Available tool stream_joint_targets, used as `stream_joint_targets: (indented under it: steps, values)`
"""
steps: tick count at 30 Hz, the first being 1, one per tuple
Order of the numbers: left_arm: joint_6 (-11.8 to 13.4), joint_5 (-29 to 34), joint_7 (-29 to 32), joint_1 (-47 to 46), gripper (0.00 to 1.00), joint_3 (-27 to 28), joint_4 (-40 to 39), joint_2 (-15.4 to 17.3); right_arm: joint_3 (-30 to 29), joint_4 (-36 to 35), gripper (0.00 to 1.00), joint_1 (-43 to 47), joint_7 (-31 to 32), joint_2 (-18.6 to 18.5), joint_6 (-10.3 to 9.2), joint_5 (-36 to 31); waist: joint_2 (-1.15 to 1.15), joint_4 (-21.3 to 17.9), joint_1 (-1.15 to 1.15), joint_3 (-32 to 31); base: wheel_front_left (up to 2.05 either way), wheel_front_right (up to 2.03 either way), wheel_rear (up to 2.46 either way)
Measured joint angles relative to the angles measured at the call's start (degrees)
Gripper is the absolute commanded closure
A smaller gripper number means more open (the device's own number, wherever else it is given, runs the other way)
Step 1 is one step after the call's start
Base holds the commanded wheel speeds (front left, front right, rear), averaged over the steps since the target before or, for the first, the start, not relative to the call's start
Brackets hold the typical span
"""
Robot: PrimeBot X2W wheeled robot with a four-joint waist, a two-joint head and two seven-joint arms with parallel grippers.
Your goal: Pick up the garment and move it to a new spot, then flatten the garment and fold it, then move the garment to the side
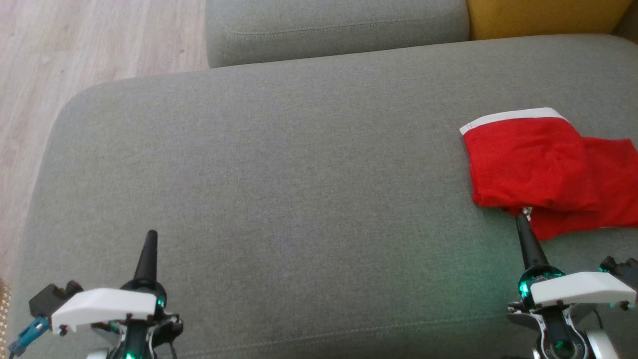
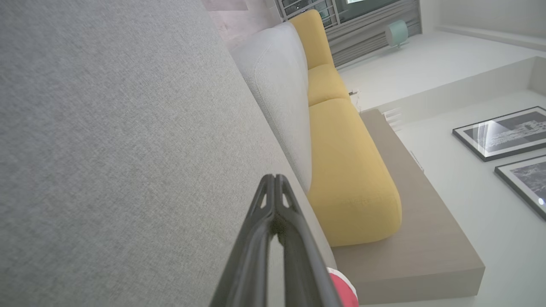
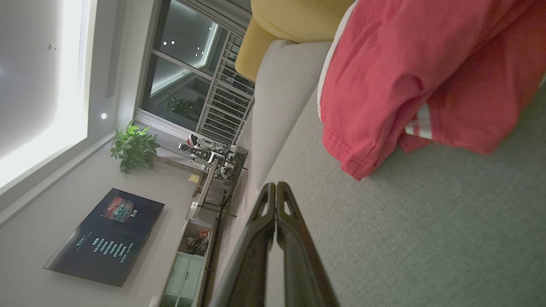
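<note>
Your garment (image 1: 538, 164), red shorts with a white waistband (image 1: 513, 117), lies at the right edge of the head view on the grey sofa cushion (image 1: 299, 174). It is bunched in overlapping layers and runs partly out of frame. Expect it to be light, soft and limp. It will likely sag from any single pinch, and thin layers may slide apart. Take hold at the waistband or the stitched hem (image 3: 349, 160), which look the firmest parts, using two spread points where you can. Your right hand (image 1: 521, 218) has its fingers pressed together and holds nothing, with its tip just beside the garment's lower edge. Your left hand (image 1: 151, 234), likewise closed and empty, sits at lower left, well apart.
</note>
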Motion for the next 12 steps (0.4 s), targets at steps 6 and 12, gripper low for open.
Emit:
stream_joint_targets:
  steps: [6, 12]
  values:
    - [-0.55, -3.53, 0.69, -0.22, 1.00, 1.00, 0.22, 0.01, -0.34, 0.10, 1.00, -0.04, 0.81, 0.00, 0.00, 3.99, 0.00, -0.03, 0.00, -0.06, 0.00, 0.00, 0.00]
    - [-1.08, -7.08, 1.87, -0.35, 1.00, 1.36, 0.66, 0.01, -0.74, 0.41, 1.00, -0.18, 1.81, 0.00, 0.00, 7.92, 0.00, -0.07, 0.00, -0.12, 0.00, 0.00, 0.00]
